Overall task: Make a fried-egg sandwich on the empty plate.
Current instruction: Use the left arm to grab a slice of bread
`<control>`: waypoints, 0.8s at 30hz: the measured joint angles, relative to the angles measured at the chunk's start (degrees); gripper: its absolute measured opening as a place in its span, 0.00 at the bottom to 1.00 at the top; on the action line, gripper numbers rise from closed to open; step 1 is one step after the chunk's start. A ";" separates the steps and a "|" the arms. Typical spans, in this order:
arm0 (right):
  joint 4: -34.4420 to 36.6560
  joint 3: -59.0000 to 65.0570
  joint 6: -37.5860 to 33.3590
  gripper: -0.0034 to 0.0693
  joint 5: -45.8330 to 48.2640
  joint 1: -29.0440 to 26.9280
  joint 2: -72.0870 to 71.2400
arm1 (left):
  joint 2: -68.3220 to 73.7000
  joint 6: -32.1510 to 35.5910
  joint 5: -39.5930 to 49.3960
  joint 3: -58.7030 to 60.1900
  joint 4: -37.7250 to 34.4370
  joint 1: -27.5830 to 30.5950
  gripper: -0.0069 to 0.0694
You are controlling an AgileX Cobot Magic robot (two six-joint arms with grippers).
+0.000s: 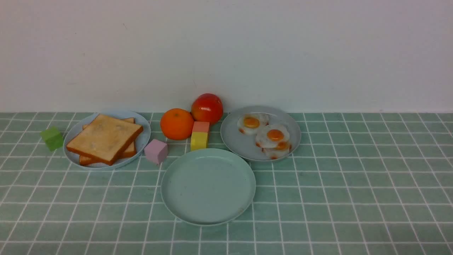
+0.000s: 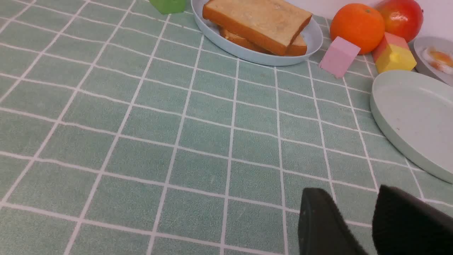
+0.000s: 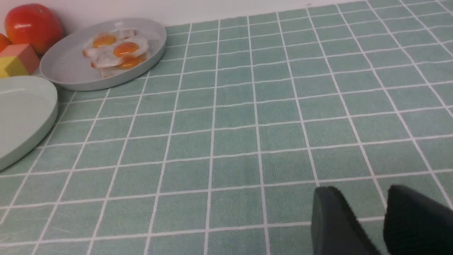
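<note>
The round mint-green plastic plate [image 1: 208, 184] is lying bare, the left gripper [image 2: 352, 198] and right gripper [image 3: 364, 198] are hovering spread and empty — the top square golden toast slice [image 1: 104, 138] likely needing fetching first.

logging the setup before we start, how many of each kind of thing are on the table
plates: 3
toast slices: 2
fried eggs: 3
blocks: 4
fruit: 2
total: 14
</note>
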 joint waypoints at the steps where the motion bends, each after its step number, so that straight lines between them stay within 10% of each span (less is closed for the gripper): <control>1: 0.00 0.00 0.00 0.37 0.00 0.00 0.00 | 0.00 0.00 0.00 0.00 0.00 0.00 0.40; 24: 0.00 0.00 0.00 0.38 0.00 0.00 0.00 | 0.00 -5.20 -6.83 0.00 -8.49 0.00 0.40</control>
